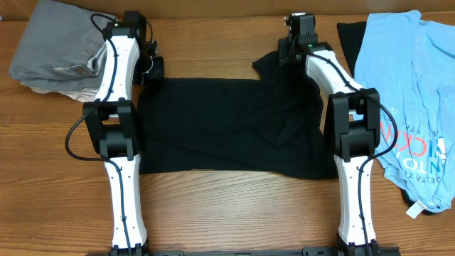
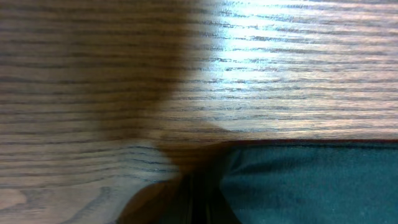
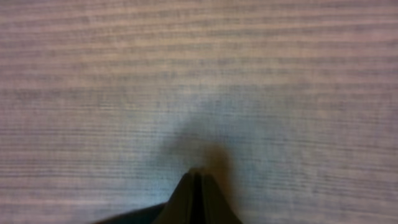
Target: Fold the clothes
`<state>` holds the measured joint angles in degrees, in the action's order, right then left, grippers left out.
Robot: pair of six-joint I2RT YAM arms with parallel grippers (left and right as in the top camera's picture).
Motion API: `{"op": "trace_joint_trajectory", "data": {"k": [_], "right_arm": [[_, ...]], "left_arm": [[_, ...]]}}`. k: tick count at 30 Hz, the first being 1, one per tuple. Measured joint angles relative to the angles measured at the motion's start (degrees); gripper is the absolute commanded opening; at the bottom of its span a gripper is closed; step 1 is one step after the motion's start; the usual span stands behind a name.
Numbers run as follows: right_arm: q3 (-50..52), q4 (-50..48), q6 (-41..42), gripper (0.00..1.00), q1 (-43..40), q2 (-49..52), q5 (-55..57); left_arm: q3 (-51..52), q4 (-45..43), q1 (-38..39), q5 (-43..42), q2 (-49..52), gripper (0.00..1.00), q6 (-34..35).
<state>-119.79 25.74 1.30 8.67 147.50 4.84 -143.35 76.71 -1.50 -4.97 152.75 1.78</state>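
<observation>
Left hand [image 1: 151, 71] is closed on the far corner of the T-shirt [image 1: 227, 124]. Right hand [image 1: 281, 58] is closed at the opposite corner; grasp unconfirmed.

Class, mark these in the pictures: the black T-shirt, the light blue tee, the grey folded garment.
black T-shirt [image 1: 213, 128]: overhead view, middle of its body.
light blue tee [image 1: 398, 64]: overhead view, plain upper part.
grey folded garment [image 1: 53, 43]: overhead view, top face.

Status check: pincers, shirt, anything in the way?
Left pincer and right pincer shut, pinching black T-shirt far corners. Shirt spread, not yet folded. Nearby: light blue tee, off to the right.
</observation>
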Motion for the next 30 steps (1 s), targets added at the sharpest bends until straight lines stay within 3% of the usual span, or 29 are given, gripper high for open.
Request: {"op": "trace_joint_trajectory", "data": {"k": [10, 16, 27, 30], "right_arm": [[-14.47, 27.58, 0.2, 0.04, -0.28, -0.5, -1.01], [-22.64, 45.51, 0.22, 0.04, -1.57, -6.91, -6.03], [-24.41, 69.22, 2.14, 0.04, -3.56, -11.28, -12.68], [-24.28, 71.32, 2.54, 0.04, -4.22, -11.28, -13.62]], "left_arm": [[-4.76, 2.67, -0.15, 0.26, -0.26, 0.04, 0.0], [-5.95, 6.43, -0.55, 0.46, -4.9, 0.04, 0.0], [-7.02, 16.06, -0.81, 2.43, -9.01, 0.04, -0.24], [-7.02, 18.62, -0.81, 3.54, -9.03, 0.04, -0.24]]}}
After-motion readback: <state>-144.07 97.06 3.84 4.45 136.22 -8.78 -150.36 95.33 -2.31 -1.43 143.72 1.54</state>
